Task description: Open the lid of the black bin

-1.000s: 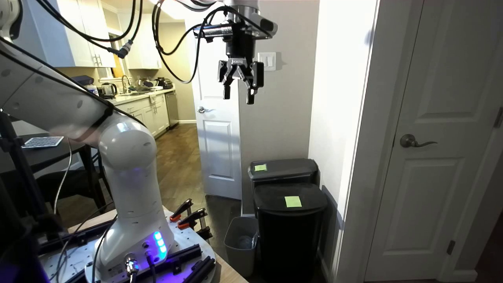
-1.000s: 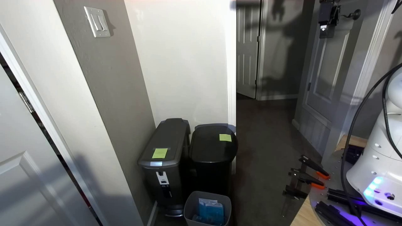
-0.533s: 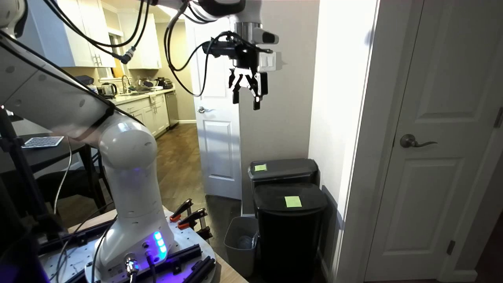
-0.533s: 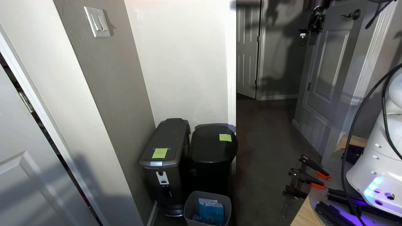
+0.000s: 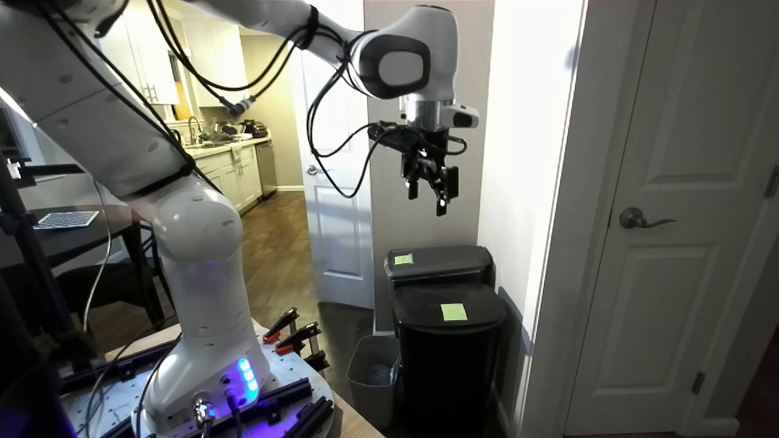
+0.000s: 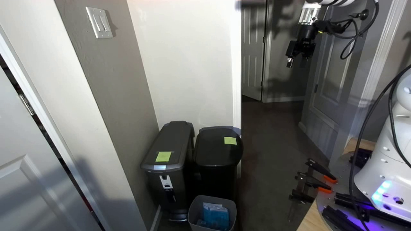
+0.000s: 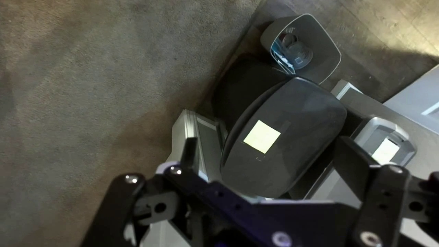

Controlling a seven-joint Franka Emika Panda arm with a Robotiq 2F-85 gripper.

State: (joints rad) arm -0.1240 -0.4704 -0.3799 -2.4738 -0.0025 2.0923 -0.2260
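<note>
Lid (image 7: pixel 291 137): lying closed atop the black bin (image 5: pixel 450 377), a yellow-green sticker (image 7: pixel 262 136) on it.
Black bin: upright; in an exterior view, right of the grey wastebasket (image 5: pixel 366 398) and nearer than the second bin (image 5: pixel 444 260).
Second bin: closed, pale label (image 6: pixel 159 167) at its edge.
Pincer (image 5: pixel 427 202): released, fingers (image 7: pixel 353 171) spread, higher than the lid and well apart from it.
Arm (image 5: pixel 198 228): standing at the left.

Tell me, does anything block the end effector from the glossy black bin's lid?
Nothing visible: only air shows between the open end effector and the lid, which bears a sticky note. The gray wastebasket and pedal bin stand beside the black bin, not between.
</note>
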